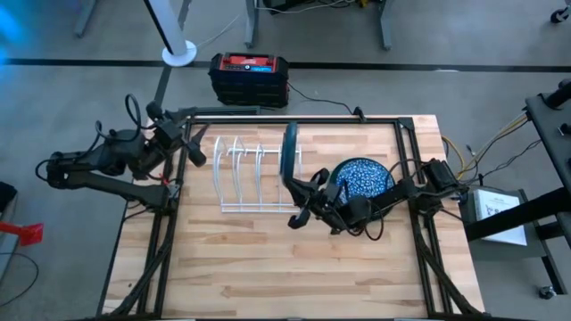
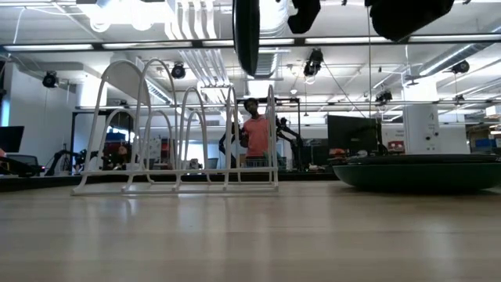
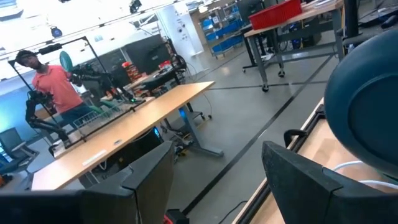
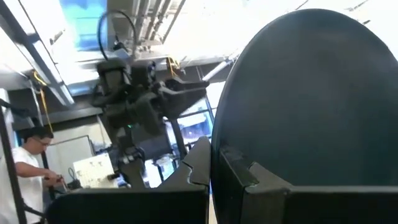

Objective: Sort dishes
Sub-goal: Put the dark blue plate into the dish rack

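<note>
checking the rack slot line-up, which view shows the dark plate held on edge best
The high view: the dark green plate stands on edge in the shut right tool, above the white rack. The right wrist view shows its face large, no rack. The low view catches only its lower edge; the left wrist view a part.

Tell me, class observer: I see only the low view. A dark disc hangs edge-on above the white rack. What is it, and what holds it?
Observer: It is a dark green plate, gripped at its rim by the right claw, which is shut on it.
Operator: Is it in the rack already?
Observer: No. From above it stands upright over the right end of the white wire rack, whose slots hold no plates.
Operator: What is the low dish at my right?
Observer: A blue speckled plate, lying flat on the table under the right arm.
Operator: And the left arm?
Observer: The left claw waits open at the table's left edge.
</note>
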Controlling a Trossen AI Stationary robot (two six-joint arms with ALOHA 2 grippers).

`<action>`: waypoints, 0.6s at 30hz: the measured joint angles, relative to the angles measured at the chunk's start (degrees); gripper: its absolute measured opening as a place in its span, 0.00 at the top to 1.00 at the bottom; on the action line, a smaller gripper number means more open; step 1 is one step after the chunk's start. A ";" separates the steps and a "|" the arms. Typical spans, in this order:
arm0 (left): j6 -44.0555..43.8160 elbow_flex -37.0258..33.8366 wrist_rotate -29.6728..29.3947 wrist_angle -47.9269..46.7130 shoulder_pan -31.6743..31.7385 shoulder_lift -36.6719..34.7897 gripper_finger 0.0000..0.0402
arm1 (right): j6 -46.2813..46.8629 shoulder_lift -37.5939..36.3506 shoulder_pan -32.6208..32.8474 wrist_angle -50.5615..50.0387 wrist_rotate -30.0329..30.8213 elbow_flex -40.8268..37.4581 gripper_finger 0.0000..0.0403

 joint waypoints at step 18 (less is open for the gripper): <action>-3.19 -0.13 0.01 -3.03 0.00 0.56 0.42 | 8.37 0.02 -1.07 -8.70 2.72 -3.99 1.00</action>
